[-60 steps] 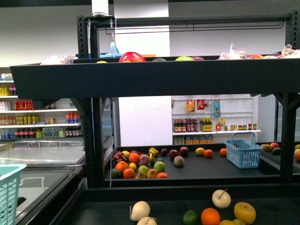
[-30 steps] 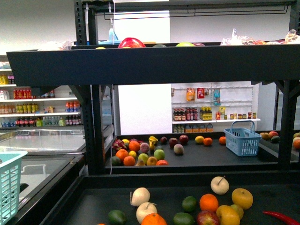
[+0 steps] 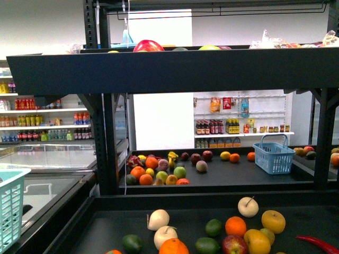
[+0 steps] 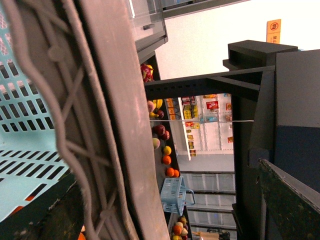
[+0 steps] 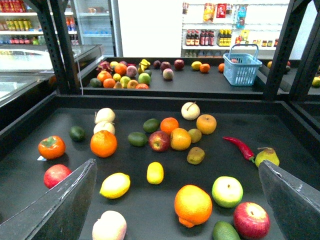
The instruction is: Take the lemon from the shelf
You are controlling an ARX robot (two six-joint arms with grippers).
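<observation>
The black metal-framed tiered shelf (image 3: 175, 71) fills the front view, its wide dark rimmed trays strewn with fruit. In the right wrist view the small, plain bright-yellow lemon (image 5: 115, 185) lies on its side on the dark floor of the nearest tray, touching nothing. A smaller oblong yellow fruit (image 5: 155, 172) lies just beside it, a large round orange (image 5: 103, 143) sits near it, and a red apple (image 5: 56, 175) is a little further off. The right gripper (image 5: 176, 165) hangs above this tray with its jaws wide apart and empty, clear of the lemon. On the far tray stands a blue plastic basket with a handle (image 3: 274, 157). The left gripper (image 4: 170, 175) is close against a pale turquoise slatted basket (image 4: 25, 125). Its jaws show at the two edges of the left wrist view, apart, and a blurred grey bar (image 4: 115, 125) crosses close to the camera.
</observation>
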